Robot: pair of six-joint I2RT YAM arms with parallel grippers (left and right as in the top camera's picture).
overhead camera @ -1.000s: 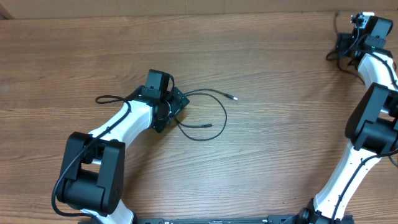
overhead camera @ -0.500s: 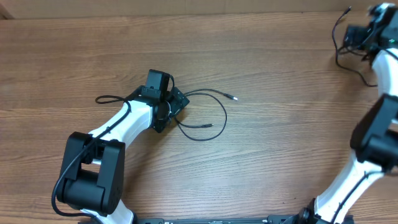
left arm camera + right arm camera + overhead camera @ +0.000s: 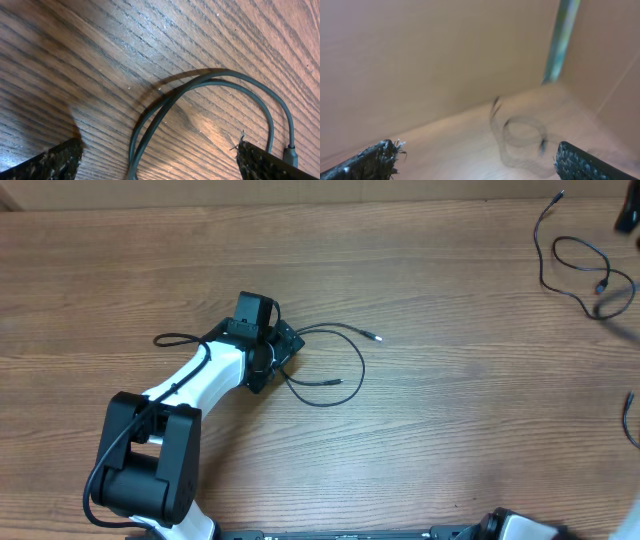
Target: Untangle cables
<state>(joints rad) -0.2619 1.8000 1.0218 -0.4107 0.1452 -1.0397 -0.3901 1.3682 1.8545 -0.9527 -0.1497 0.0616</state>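
Since a second ago the right arm has swung up and out of the overhead view, leaving the far cable lying in loose loops at the far right corner of the table; the left arm has not shifted. The right gripper has its fingers spread wide with nothing between them, and through the blur that cable sits ahead of the jaws and well beyond them. The left gripper is also spread and held close to the wood. The near cable passes between its jaws as two strands side by side, then arcs ahead and round toward the right-hand finger, where a small plug lies just beside the tip. Nothing is pinched yet. Thin and limp as they look, these cords should be very light and floppy, apt to slip from a loose pinch and to drag a whole loop along when pulled. The better hold is probably on the doubled strands right between the jaws, or just behind a plug, closing fully and lifting slowly
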